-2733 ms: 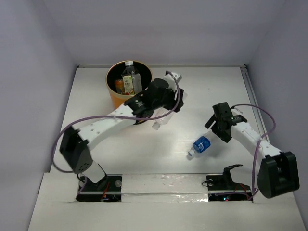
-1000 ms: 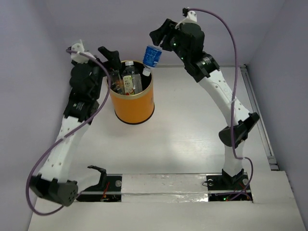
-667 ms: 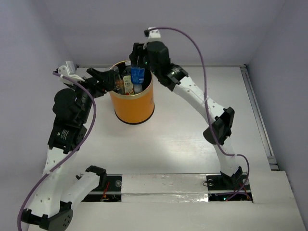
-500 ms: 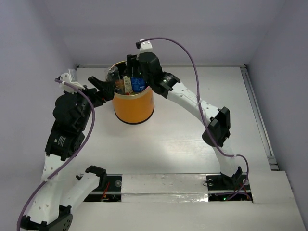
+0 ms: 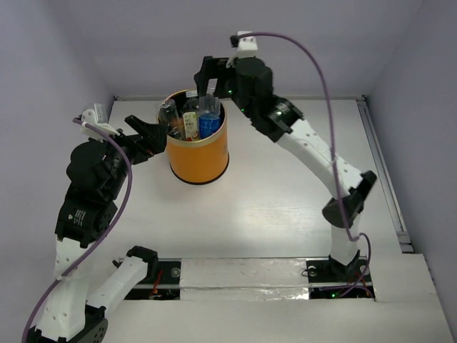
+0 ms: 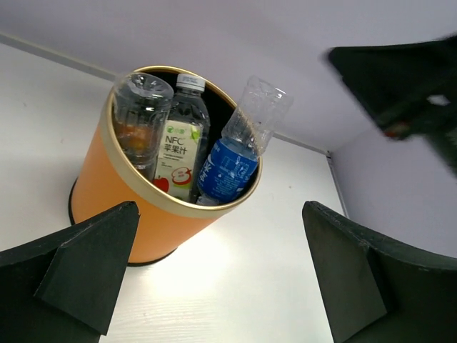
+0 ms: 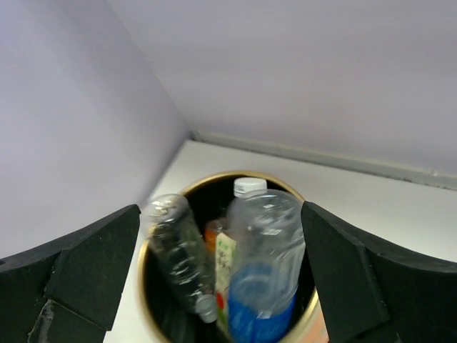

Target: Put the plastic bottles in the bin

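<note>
The orange bin (image 5: 203, 158) stands upright at the back left of the table. Inside it stand a blue-labelled bottle (image 5: 209, 122), a white fruit-labelled bottle (image 5: 190, 126) and a clear bottle (image 5: 168, 114). My right gripper (image 5: 209, 84) hangs open and empty just above the bin's far rim. Its wrist view looks down at the bin's rim (image 7: 214, 179), the blue-labelled bottle (image 7: 270, 286), the clear bottle (image 7: 178, 257) and an orange bottle (image 7: 214, 232). My left gripper (image 5: 158, 141) is open and empty beside the bin's left wall. Its wrist view shows the bin (image 6: 121, 196) and blue-labelled bottle (image 6: 230, 163).
A black rubber foot rings the bin's base (image 6: 75, 207). White enclosure walls close in the back and sides, with a rail (image 5: 382, 164) along the table's right edge. The right gripper's dark body (image 6: 407, 78) shows at the top right of the left wrist view.
My right gripper carried the blue-labelled bottle over the bin, lowered it in, let go and has risen clear. My left arm has drawn back a little to the bin's left.
</note>
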Action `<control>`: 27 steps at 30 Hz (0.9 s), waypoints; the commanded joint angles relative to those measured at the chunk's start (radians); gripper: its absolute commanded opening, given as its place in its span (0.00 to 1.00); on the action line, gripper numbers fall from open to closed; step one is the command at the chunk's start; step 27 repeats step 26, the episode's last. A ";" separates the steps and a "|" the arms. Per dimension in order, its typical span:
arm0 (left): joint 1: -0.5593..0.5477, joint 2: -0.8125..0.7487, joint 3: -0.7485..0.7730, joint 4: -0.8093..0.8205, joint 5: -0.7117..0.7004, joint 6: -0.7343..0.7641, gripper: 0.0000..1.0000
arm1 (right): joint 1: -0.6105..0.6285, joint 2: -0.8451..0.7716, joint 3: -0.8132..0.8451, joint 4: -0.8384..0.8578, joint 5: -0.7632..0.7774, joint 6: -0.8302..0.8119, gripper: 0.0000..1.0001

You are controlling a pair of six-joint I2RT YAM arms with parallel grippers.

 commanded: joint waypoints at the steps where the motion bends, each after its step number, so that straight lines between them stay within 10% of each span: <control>1: 0.002 0.002 0.043 0.016 0.057 -0.031 0.99 | 0.001 -0.230 -0.062 0.062 0.028 0.033 1.00; 5: 0.002 -0.007 0.052 -0.012 0.061 -0.047 0.99 | 0.001 -0.558 -0.519 0.154 0.090 0.063 0.94; 9: 0.002 -0.051 0.055 -0.027 0.052 -0.055 0.99 | 0.001 -1.039 -0.892 0.171 0.200 0.139 0.36; 13: 0.002 -0.090 0.040 -0.047 0.037 -0.046 0.99 | 0.001 -1.338 -1.084 -0.087 0.354 0.274 0.09; 16: 0.002 -0.104 0.019 -0.079 0.040 -0.038 0.99 | 0.001 -1.478 -1.177 -0.257 0.418 0.394 0.17; 21: 0.002 -0.124 -0.021 -0.090 0.053 -0.054 0.99 | 0.001 -1.566 -1.251 -0.337 0.392 0.535 0.73; 27: 0.002 -0.125 -0.038 -0.067 0.066 -0.064 0.99 | 0.001 -1.511 -1.166 -0.310 0.386 0.463 0.95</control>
